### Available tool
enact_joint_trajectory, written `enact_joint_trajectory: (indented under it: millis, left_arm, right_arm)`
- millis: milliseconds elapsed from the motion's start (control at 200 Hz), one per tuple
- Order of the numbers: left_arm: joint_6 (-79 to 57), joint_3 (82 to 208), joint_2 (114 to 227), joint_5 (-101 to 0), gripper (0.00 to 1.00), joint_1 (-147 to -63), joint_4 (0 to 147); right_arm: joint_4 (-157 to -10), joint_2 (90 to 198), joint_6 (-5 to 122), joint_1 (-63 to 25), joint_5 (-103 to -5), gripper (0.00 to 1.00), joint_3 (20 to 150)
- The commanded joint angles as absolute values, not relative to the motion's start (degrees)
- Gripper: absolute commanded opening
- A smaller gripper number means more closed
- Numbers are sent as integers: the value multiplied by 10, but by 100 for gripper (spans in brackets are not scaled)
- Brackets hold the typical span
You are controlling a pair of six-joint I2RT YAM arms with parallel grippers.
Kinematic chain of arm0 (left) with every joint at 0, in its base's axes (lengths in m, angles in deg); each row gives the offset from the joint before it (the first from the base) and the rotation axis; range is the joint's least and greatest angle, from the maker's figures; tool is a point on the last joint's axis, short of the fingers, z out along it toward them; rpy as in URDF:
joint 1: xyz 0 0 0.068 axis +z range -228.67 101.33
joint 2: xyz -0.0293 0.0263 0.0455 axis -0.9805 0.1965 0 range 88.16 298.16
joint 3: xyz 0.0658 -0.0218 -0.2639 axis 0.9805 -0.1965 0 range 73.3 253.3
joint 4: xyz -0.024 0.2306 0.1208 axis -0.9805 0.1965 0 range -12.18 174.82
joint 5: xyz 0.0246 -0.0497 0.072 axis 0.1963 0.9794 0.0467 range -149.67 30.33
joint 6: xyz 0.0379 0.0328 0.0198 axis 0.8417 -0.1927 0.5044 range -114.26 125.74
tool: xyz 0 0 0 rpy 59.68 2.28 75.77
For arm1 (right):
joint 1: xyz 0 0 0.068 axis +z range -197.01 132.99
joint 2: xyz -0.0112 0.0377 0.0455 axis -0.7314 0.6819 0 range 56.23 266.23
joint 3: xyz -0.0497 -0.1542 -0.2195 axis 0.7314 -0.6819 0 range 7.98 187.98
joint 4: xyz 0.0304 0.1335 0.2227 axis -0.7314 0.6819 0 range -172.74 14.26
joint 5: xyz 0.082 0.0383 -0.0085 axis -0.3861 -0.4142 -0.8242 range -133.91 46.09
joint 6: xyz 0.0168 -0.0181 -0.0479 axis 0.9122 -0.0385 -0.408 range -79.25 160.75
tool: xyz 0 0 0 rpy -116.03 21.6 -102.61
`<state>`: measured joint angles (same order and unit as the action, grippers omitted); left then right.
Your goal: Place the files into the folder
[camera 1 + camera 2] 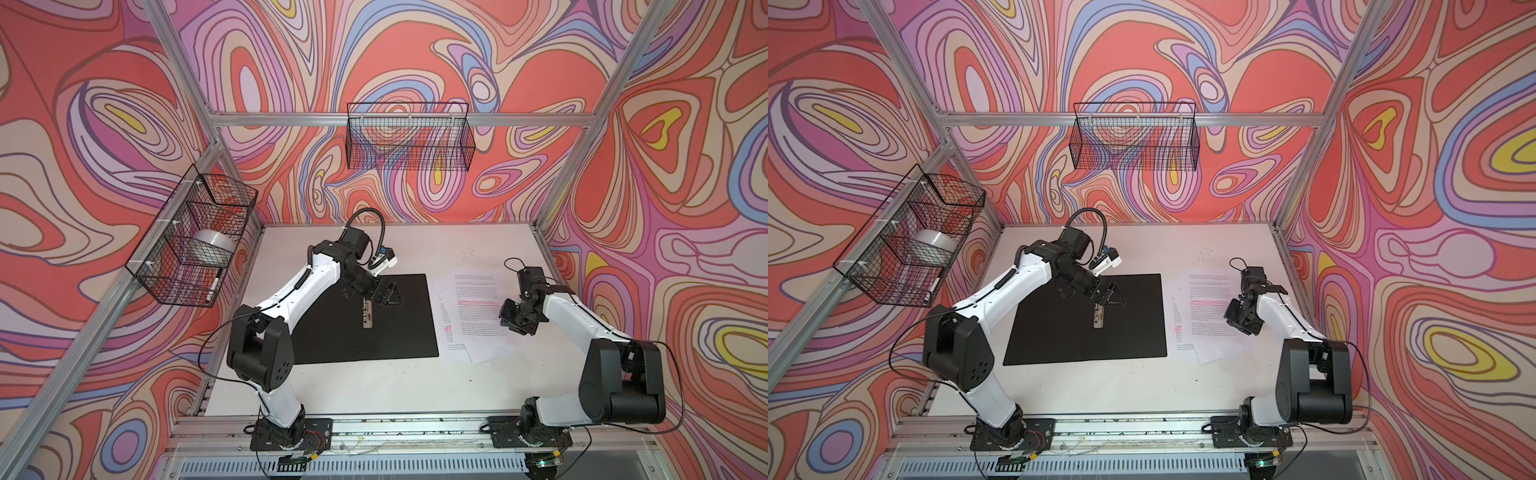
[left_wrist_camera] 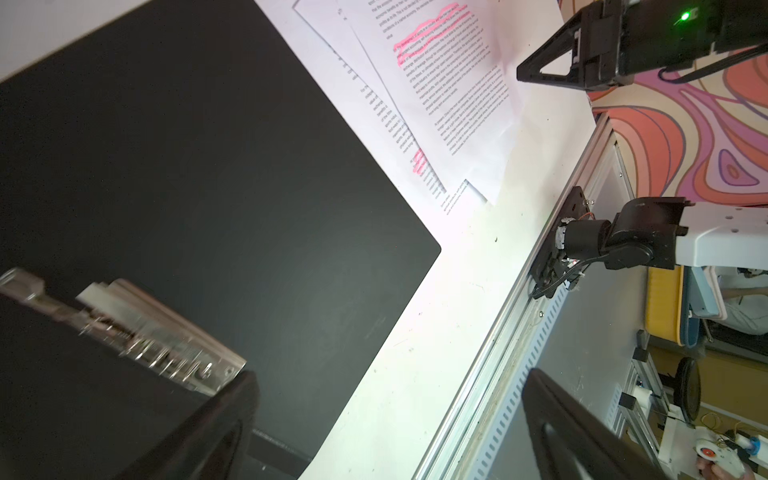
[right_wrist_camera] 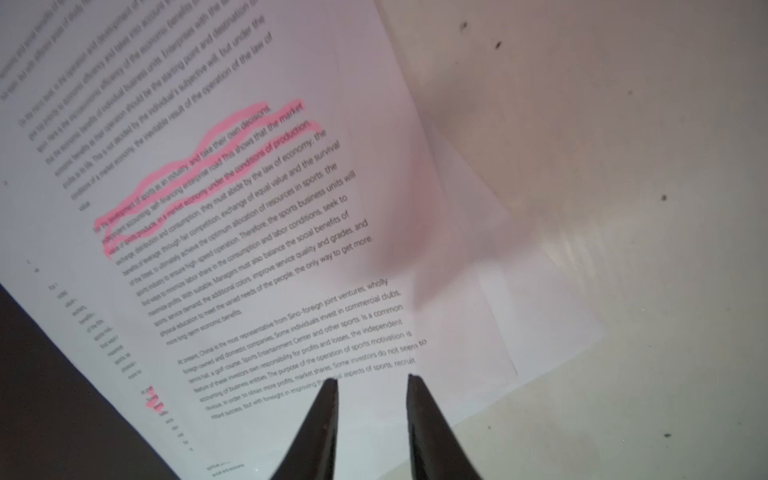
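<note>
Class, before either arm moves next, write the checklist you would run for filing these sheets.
1. Folder lying open, black inside up: ok.
2. Metal clip clear of paper: ok.
3. Left gripper open, near the clip: ok.
4. Files inside the folder: not ok; fanned on the table beside it.
5. Right gripper gripping a sheet: not ok; jaws apart over them.
6. Its tips touching paper: cannot tell.

- Both top views look steeply down on the whole tabletop (image 1: 374, 386).
- Left wrist view sits low over the folder (image 2: 187, 166), facing the files (image 2: 465, 108).
- Right wrist view hangs close, probably tilted, over those files.
</note>
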<state>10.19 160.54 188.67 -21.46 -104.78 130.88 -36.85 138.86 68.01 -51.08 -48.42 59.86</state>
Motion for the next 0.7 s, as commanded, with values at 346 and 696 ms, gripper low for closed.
enact_joint_trajectory:
  millis: [346, 696]
  left_arm:
    - [-70, 1768, 2100, -254, 100, -1192, 1263]
    - [-142, 1830, 2196, -277, 100, -1246, 1218]
  right_arm:
    - [-404, 1434, 673, -586, -513, 65, 644]
    - [-449, 1503, 649, -632, -548, 66, 659]
